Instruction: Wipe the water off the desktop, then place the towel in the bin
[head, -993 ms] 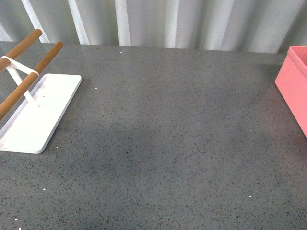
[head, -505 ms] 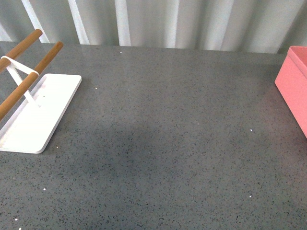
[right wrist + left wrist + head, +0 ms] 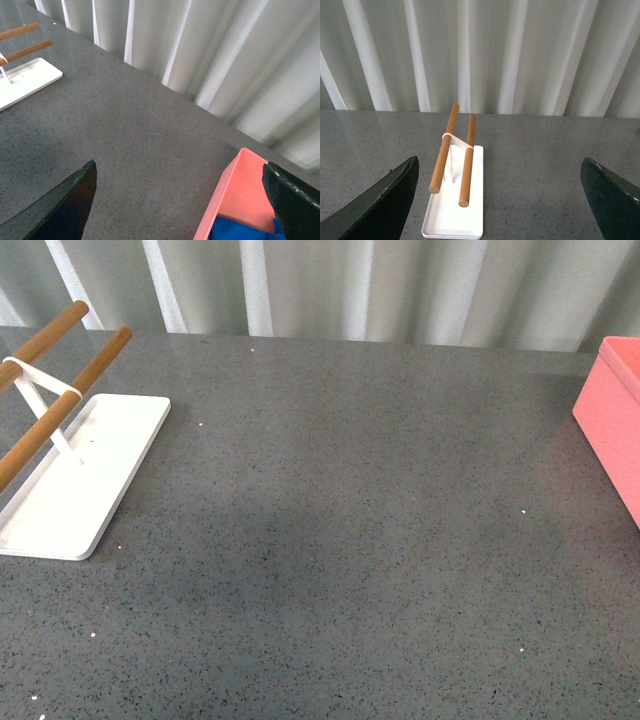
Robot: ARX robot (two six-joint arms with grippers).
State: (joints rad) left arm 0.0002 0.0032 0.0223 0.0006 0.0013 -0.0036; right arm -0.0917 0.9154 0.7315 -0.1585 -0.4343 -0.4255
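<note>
The dark grey speckled desktop (image 3: 340,520) fills the front view, with no arm in that view. At its right edge stands the salmon-pink bin (image 3: 612,420). In the right wrist view the bin (image 3: 225,187) holds the bright blue towel (image 3: 240,231), of which only a corner shows. My right gripper (image 3: 182,200) hangs open above the desktop (image 3: 125,145) beside the bin, nothing between its fingers. My left gripper (image 3: 505,197) is open too, high over the desktop (image 3: 535,170).
A flat white tray (image 3: 75,475) with two wooden rods (image 3: 60,380) stands at the left; the left wrist view shows this tray (image 3: 455,212) ahead of the left gripper. A white pleated curtain hangs behind the desktop's far edge.
</note>
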